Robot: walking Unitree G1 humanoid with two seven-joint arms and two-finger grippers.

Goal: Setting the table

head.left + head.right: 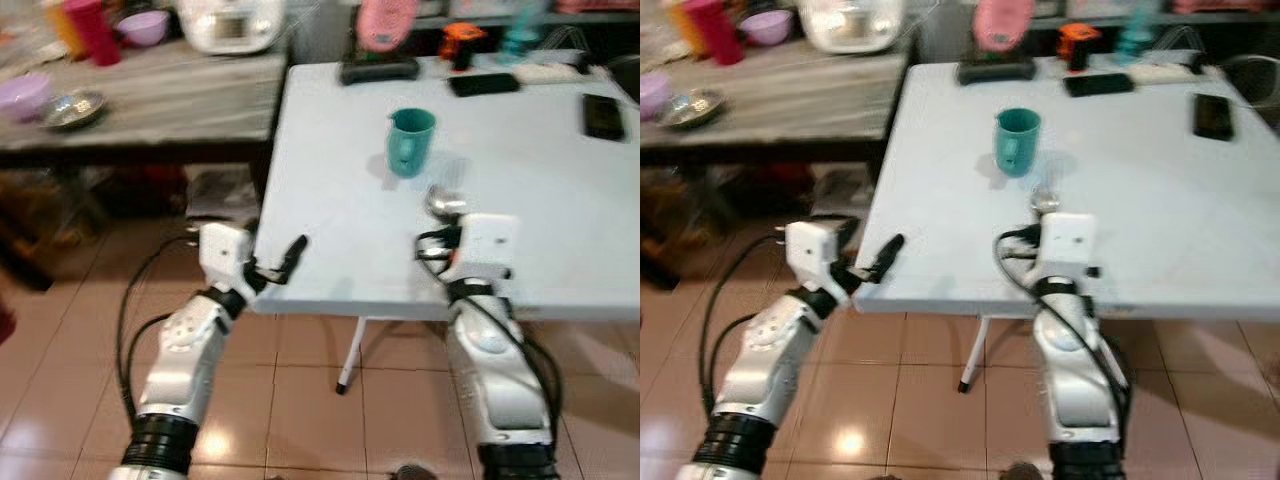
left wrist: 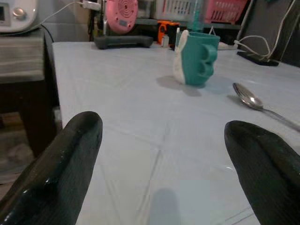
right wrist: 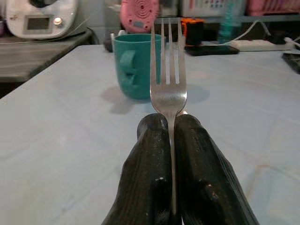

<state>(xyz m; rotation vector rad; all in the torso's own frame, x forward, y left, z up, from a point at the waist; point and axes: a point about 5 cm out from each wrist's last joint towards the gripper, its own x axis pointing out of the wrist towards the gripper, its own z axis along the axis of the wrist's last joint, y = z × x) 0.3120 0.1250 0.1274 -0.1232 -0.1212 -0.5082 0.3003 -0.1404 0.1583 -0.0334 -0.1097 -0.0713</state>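
Pale blue table (image 1: 540,180) mid-frame, teal mug (image 1: 410,141) at centre, spoon (image 2: 253,100) just beside it.
Right gripper (image 3: 171,123) pinches a fork (image 3: 168,79) upright; thin grip, could twist when set down. Left gripper (image 2: 161,140) spread, empty.

Even indoor light; head views somewhat blurred, wrist views sharper.

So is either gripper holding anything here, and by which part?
The right gripper is shut on a silver metal fork, pinching its neck just below the tines. The left gripper is open above the white table, holding nothing.
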